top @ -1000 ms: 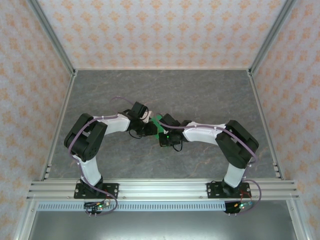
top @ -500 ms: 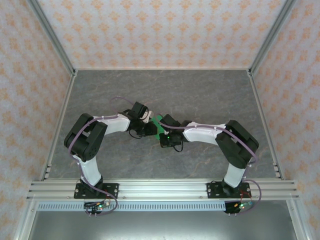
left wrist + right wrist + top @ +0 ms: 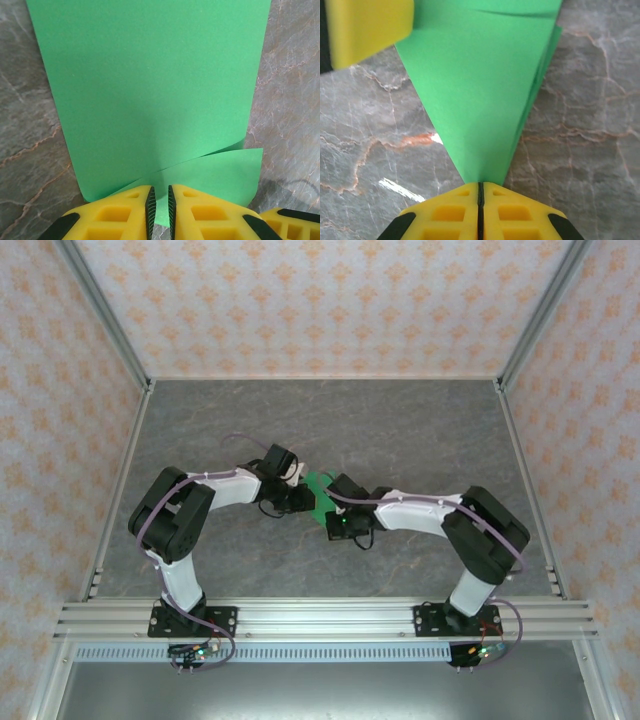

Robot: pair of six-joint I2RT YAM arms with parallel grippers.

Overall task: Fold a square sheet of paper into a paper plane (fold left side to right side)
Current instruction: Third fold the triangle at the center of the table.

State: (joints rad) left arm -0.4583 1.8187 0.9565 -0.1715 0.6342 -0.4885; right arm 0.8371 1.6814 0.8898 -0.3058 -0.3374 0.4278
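Note:
The green sheet of paper point(image 3: 319, 491), folded into a pointed shape, is held between my two grippers at mid-table. My left gripper point(image 3: 303, 497) comes in from the left. In the left wrist view its jaws point(image 3: 160, 192) stand a narrow gap apart with the near edge of the paper point(image 3: 150, 90) between the pads, where a lower layer fans out to the right. My right gripper point(image 3: 331, 511) comes in from the right. In the right wrist view it is shut point(image 3: 480, 184) on the narrow tip of the paper point(image 3: 480, 90), which widens away from it.
The grey marbled tabletop point(image 3: 420, 430) lies under the paper. A yellow finger of the left gripper point(image 3: 365, 27) shows at the top left of the right wrist view. Patterned walls point(image 3: 320, 300) and metal posts enclose the table.
My right gripper has drawn back a little toward the near right and closed tighter on the tip, so more green paper shows between the arms. The left arm has not moved.

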